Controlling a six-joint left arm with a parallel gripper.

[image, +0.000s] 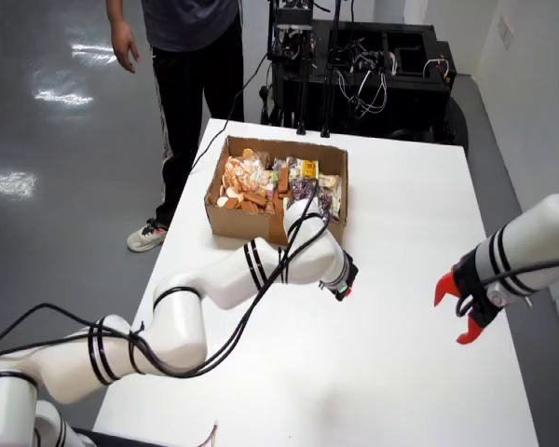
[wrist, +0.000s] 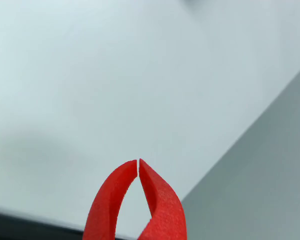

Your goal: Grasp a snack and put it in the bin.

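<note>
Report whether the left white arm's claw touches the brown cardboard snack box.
Apart. The view from above shows the claw over bare white table, with tabletop between it and the brown cardboard box.

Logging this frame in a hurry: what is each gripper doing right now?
Working gripper, near the snack box: shut, fingertips touching, holding nothing.
Second arm's gripper, on the right in the view from above: open, empty.

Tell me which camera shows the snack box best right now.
The wide room view: the open cardboard box sits mostly visible on the white table, packed with snacks. The view that rides on the pincer shows none of it, only bare tabletop and the shut red pincer.
</note>
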